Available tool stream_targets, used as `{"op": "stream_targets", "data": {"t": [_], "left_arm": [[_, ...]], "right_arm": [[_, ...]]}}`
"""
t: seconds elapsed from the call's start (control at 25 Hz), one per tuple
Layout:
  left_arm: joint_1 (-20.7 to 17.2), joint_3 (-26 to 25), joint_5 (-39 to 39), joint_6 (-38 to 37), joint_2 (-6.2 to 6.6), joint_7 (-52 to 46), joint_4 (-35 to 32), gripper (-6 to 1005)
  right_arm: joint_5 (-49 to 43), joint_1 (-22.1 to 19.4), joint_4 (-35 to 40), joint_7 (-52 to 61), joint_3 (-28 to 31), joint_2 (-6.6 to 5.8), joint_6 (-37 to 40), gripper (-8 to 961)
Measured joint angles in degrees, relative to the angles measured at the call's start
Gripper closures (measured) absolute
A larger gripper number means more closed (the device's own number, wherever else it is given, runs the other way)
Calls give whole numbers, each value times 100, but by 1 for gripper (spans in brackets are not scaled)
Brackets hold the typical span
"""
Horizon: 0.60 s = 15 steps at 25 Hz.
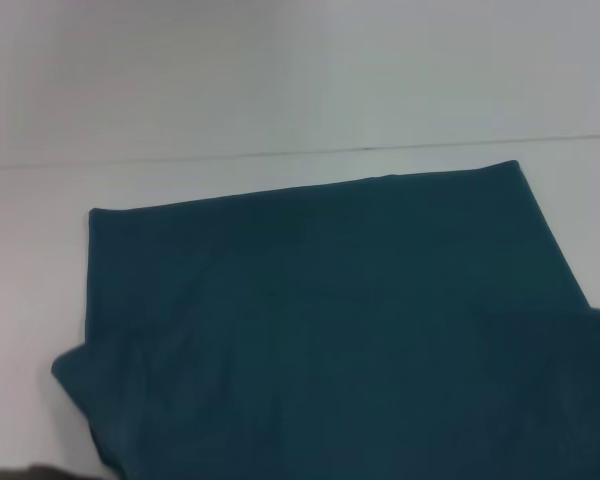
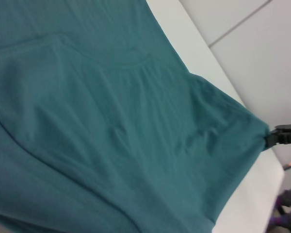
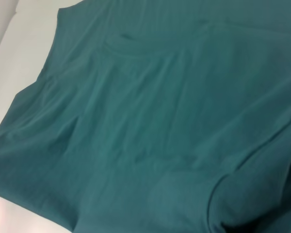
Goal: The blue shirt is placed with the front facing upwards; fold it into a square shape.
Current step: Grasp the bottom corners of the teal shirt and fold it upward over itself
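Observation:
The blue shirt [image 1: 320,320] lies spread on the white table [image 1: 280,80], covering the near half of the head view. Its straight edge runs across the far side, and a sleeve pokes out at the near left [image 1: 75,368]. Only plain teal cloth shows, with no lettering. In the left wrist view the blue shirt [image 2: 111,126] is drawn to a point at one corner, where the right gripper [image 2: 271,137], black, pinches the fabric at the table's edge. The right wrist view is filled with wrinkled blue shirt [image 3: 150,121]. My left gripper barely shows, at the head view's bottom left edge.
A thin dark seam [image 1: 280,153] crosses the table beyond the shirt. In the left wrist view the table's edge [image 2: 276,194] drops off close to the pinched corner, with something purple [image 2: 288,208] below it.

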State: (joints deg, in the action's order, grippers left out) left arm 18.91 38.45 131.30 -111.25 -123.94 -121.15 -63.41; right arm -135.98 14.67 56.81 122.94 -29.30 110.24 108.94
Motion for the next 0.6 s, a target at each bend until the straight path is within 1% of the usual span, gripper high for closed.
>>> {"op": "stream_targets", "data": {"t": [0.08,0.12,0.28,0.44,0.6], "left_arm": [[-131,9,0,-151,-25,-13,28,998],[-131,9,0,-151,-25,-13,28,998],[-335,36,-27,-342,-57,-20,49,999],[-557,56,-196,-492,-64,-39,44,999],[-664,81,-227,-509,-67,-46,45,999]], "right_arm": [[-6,-187,-11,-56,13,-11,151,916],[-8,-237,-11,-74,15,-17,200,916],[-65,-343,-12,-115,35,-44,286,916],[-310,-378,-12,-178,107,-29,402,916],[-440,-354,-18,-216,127,-19,421,916]]}}
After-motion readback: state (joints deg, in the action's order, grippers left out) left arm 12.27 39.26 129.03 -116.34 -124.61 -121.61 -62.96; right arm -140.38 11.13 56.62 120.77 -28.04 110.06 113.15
